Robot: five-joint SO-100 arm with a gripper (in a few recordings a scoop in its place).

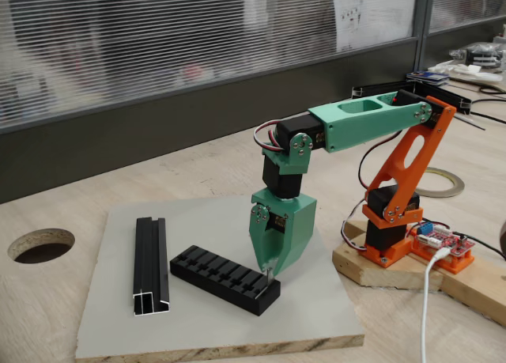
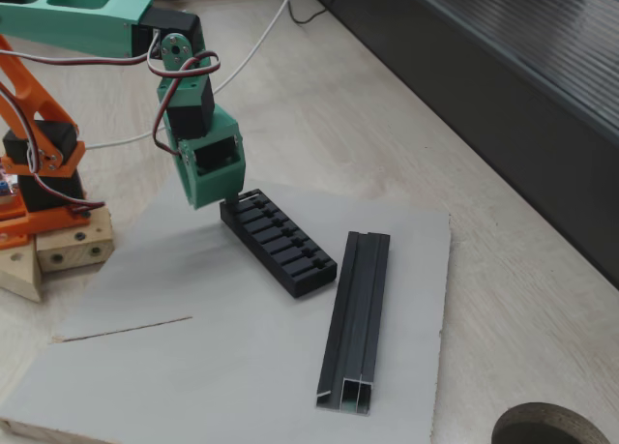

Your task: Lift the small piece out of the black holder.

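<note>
Two fixed views are showing a pale wooden tabletop (image 1: 198,165) carrying a grey board (image 1: 205,315). On the tabletop, the green and orange arm (image 1: 371,122) is standing on a wooden base beside the board and is bending down over it. Near the board's other side, a long glossy black channel (image 1: 150,264) is lying flat, well apart from the arm. Between the two, the black holder (image 1: 224,278), a slotted matte block, is resting on the board at a slant. The jaws (image 1: 269,274) are pointing straight down and touching the holder's end nearest the arm, also seen in a fixed view (image 2: 229,204). A thin grey sliver, likely the small piece (image 1: 269,277), is showing at their tips at the end slot. Whether the jaws are pinching it I cannot tell.
</note>
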